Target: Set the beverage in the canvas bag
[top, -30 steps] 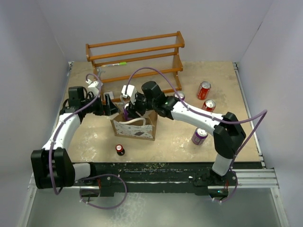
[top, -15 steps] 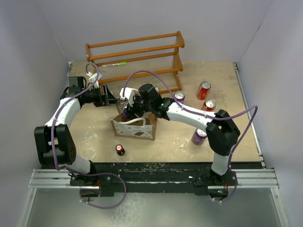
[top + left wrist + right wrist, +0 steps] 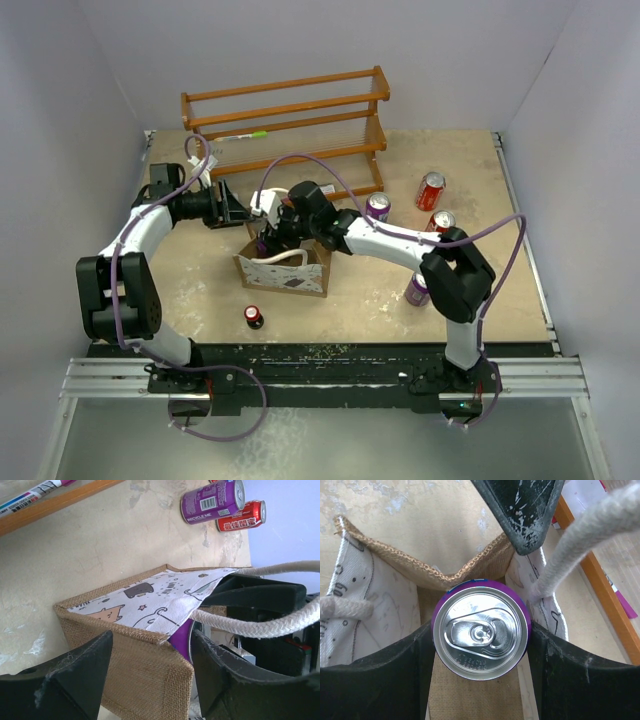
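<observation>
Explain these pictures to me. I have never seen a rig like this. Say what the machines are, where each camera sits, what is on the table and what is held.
These are two robot arms bolted to the near edge of a table, each ending in a two-finger gripper. The wide picture is taken from above and behind them. The other two come from cameras on the wrists, looking past their own fingers. On the table stand a canvas bag, a wooden rack at the back, four cans on the right and a small bottle in front of the bag. The right gripper is shut on a purple can, upright in the bag's open mouth. The left gripper is open, holds nothing and faces the bag's corner.
</observation>
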{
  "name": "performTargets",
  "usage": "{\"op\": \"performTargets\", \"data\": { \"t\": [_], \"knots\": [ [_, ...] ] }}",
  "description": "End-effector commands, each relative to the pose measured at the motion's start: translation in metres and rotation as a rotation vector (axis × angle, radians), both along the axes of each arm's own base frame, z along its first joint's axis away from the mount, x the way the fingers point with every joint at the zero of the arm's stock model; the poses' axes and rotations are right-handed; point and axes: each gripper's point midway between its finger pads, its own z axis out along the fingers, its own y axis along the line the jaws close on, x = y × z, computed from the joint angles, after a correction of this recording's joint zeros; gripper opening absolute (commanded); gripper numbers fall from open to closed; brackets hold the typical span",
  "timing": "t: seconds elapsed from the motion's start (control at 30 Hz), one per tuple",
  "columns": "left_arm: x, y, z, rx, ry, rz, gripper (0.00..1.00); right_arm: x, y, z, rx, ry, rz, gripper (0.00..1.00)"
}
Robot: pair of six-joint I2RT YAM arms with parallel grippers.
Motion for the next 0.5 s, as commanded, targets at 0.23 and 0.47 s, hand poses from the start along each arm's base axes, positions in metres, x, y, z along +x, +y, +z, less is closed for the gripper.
{"op": "performTargets", "data": {
  "t": [0.23,0.47],
  "knots": [
    [0.000,-0.007,0.005,-0.060,-0.025,-0.041,0.65,0.016,0.040,0.069,0.197,-0.126,0.049,0.00],
    [-0.003,-0.010,0.002,-0.072,-0.017,-0.050,0.65,0.024,0.044,0.066,0.191,-0.134,0.038,0.00]
  ]
}}
